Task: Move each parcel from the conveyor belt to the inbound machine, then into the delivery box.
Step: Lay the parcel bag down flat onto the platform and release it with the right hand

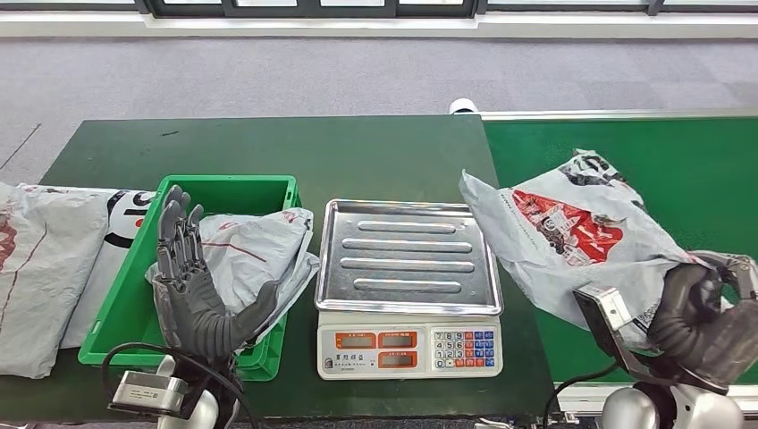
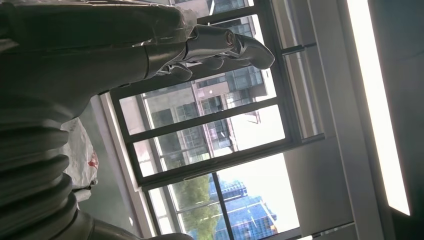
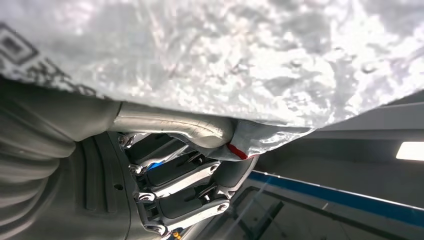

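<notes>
over the conveyor belt [image 1: 715,161] my right hand [image 1: 702,317] grips a parcel [image 1: 581,232]; left hand [image 1: 192,286] spread, idle. next i judge: carry it onto the scale tray [image 1: 407,259].

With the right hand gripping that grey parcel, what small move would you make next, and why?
Probably carry it across onto the scale tray. The right hand grips the grey parcel by its near corner beside the scale, and the tray is bare.
</notes>
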